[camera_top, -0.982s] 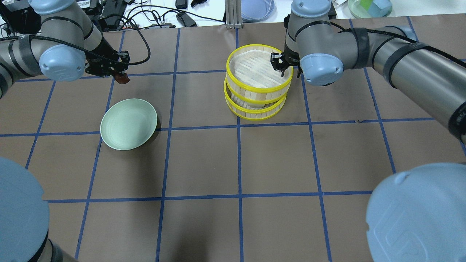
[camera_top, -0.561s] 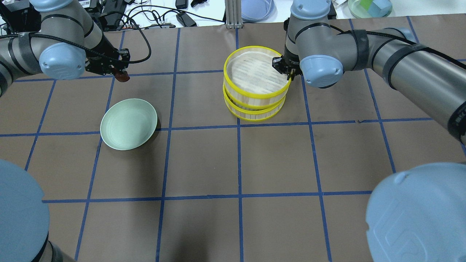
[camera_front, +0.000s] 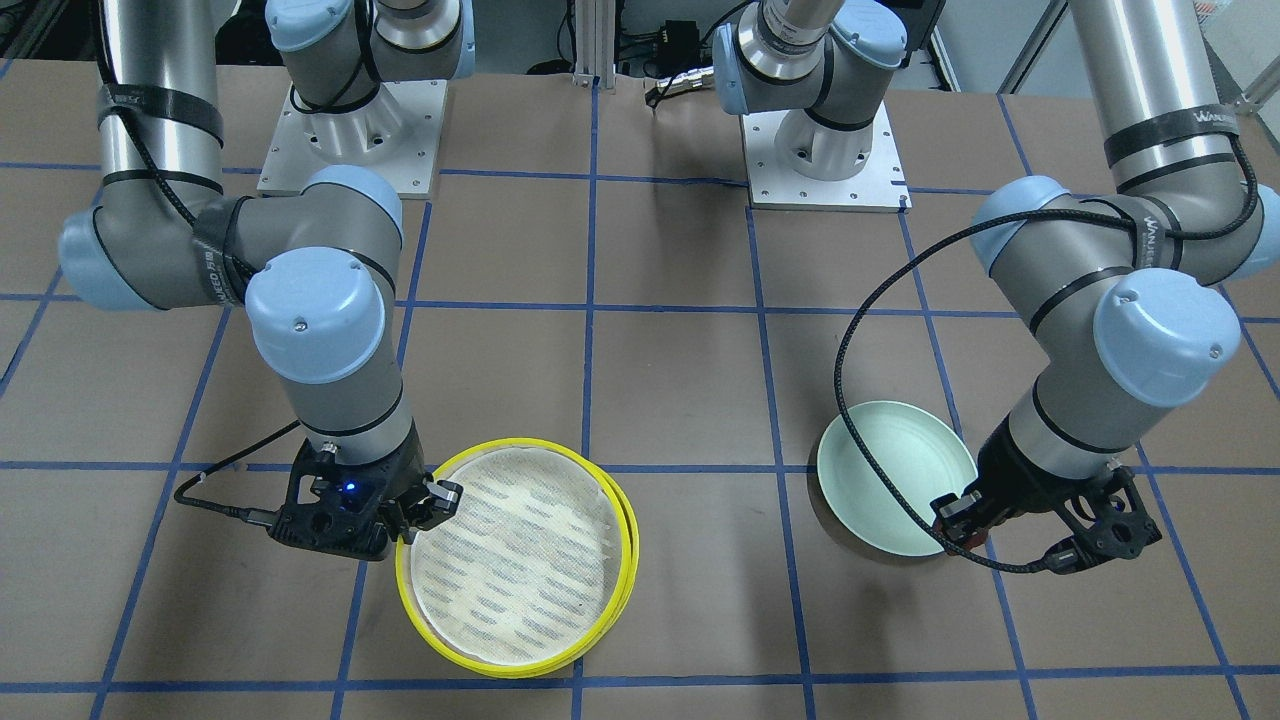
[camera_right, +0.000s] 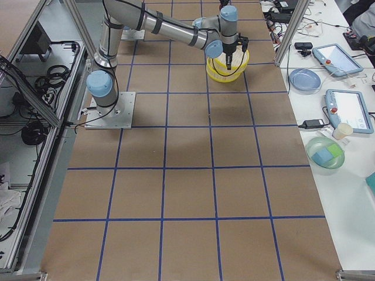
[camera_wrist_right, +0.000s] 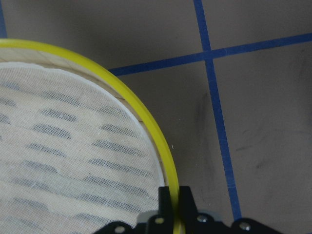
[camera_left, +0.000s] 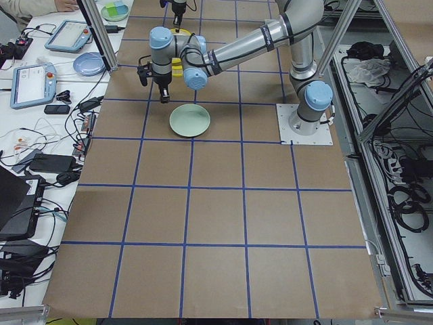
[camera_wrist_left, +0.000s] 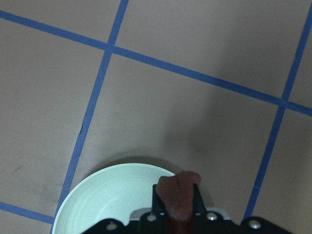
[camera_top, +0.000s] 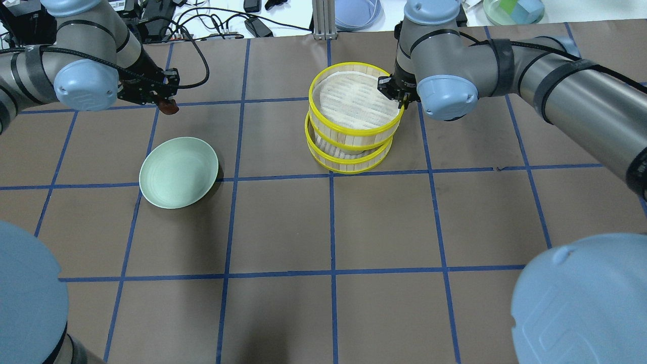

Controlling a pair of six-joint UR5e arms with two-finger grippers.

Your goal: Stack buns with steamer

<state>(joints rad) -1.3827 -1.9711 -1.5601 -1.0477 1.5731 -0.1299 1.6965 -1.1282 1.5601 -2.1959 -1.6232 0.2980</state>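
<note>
The left tool (camera_top: 168, 104) hangs vertically toward the tabletop's left end, pinched on the reddish-brown bun (camera_wrist_left: 178, 192). The right tool (camera_top: 398, 99), also vertical, clamps the rim of the upper steamer tray (camera_top: 354, 139).

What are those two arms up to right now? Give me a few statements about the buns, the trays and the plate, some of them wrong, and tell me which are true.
1. The right gripper pinches the yellow rim of the upper steamer tray. True.
2. The left gripper is empty. False: it holds the dark reddish-brown bun between its fingers.
3. A bun lies on the pale green plate. False: the plate is bare.
4. The upper steamer tray sits above the lower steamer tray, a little off-centre. True.
</note>
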